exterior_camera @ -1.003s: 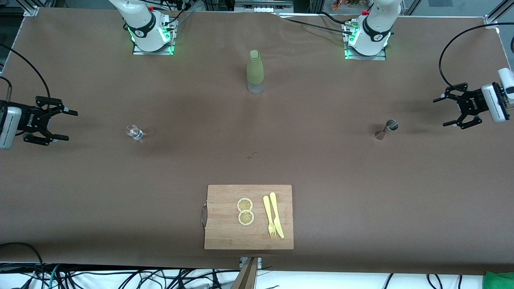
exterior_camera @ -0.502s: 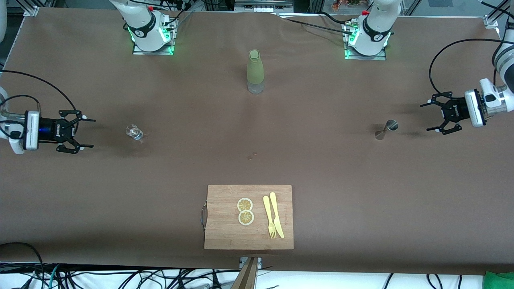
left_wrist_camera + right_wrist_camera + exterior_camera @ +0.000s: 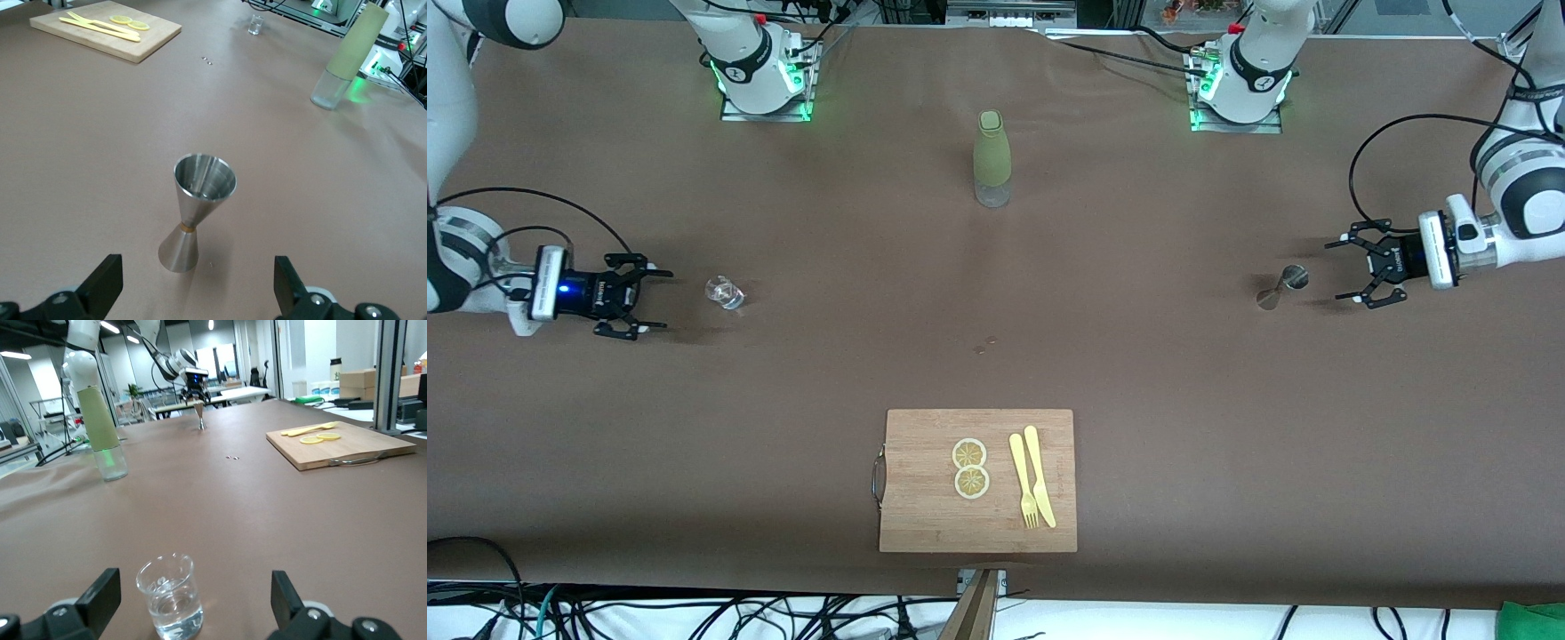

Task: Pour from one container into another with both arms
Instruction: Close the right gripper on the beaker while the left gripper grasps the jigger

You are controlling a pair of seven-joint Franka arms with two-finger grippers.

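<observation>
Brown paper covers the table (image 3: 783,427) edge to edge, with wide bare stretches between items.

Glass (image 3: 724,292): clear, upright, a little liquid in the bottom; stands toward the right arm's end of the table, about mid-depth, bare paper all round it.

Right gripper (image 3: 649,300): low over the table just beside the glass, on the side toward that end's edge; fingers (image 3: 100,599) spread wide, holding nothing. The right wrist view shows the glass (image 3: 170,595) centred ahead of the gap, not yet between the fingers.

Jigger (image 3: 1281,287): steel, upright on its smaller cone, open cup up; stands toward the left arm's end, about level in depth with the glass and well apart from it.

Left gripper (image 3: 1347,273): low, just beside the jigger on its table-end side; fingers (image 3: 103,285) released and wide, empty. The left wrist view shows the jigger (image 3: 197,210) ahead of the gap, untouched.

Bottle (image 3: 991,158): olive-green sleeve, upright, mid-table, farther from the front camera than glass and jigger.

Board (image 3: 925,507): wooden, at the table's near edge, metal handle toward the right arm's end; carries two lemon slices (image 3: 970,468), a yellow fork (image 3: 1022,481) and knife (image 3: 1040,476).
</observation>
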